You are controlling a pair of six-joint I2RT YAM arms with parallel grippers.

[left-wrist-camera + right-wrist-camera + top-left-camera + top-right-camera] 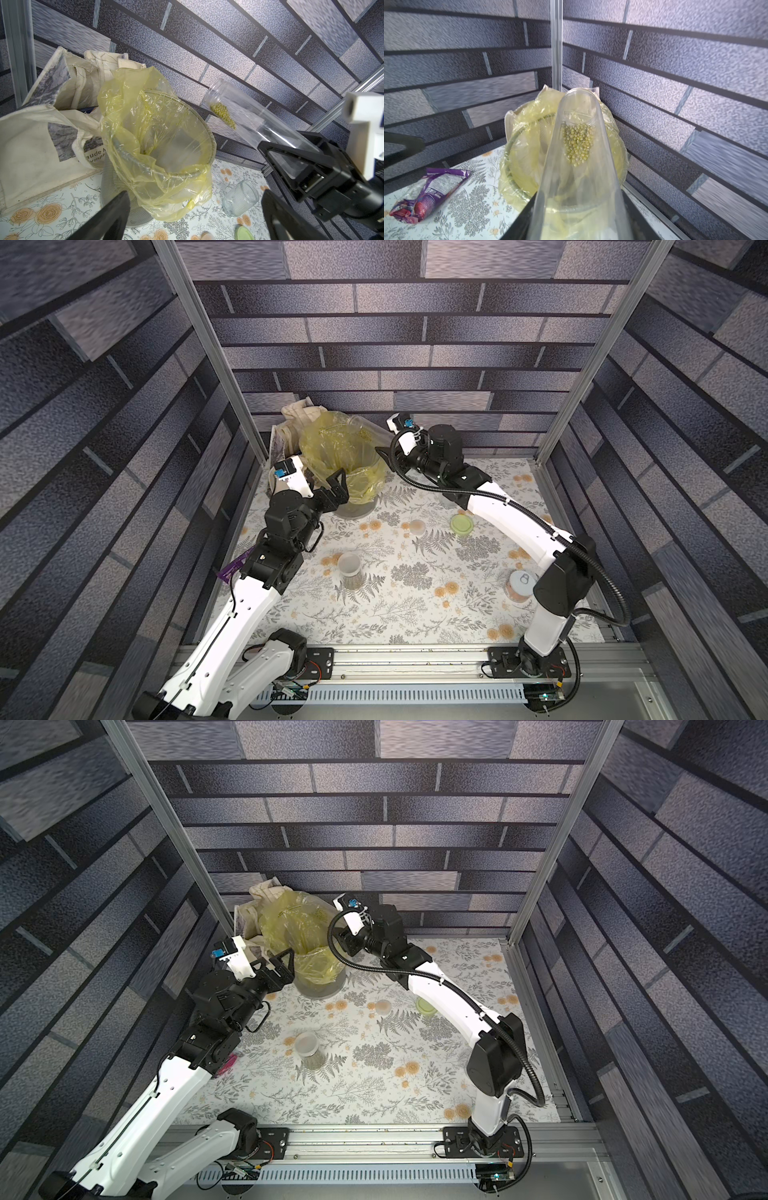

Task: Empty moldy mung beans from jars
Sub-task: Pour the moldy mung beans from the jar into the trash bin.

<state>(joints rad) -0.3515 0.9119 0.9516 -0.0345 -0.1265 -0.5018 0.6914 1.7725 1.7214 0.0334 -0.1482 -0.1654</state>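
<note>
Right hand point(278, 149) clamped on tall jar point(577, 166), mung beans point(578, 143) near mouth: tip steeper, centre mouth over bagged bin point(205, 128) (left hand point(338, 487) spread wide, beside rim).

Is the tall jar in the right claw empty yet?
No. The tall jar, tipped and lidless, holds a clump of mung beans near its mouth.

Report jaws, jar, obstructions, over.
Right jaws shut on tall clear cylindrical jar, tipped over yellow-bagged grey mesh bin. Olive mung beans at mouth. Left jaws open. Nothing blocking.
</note>
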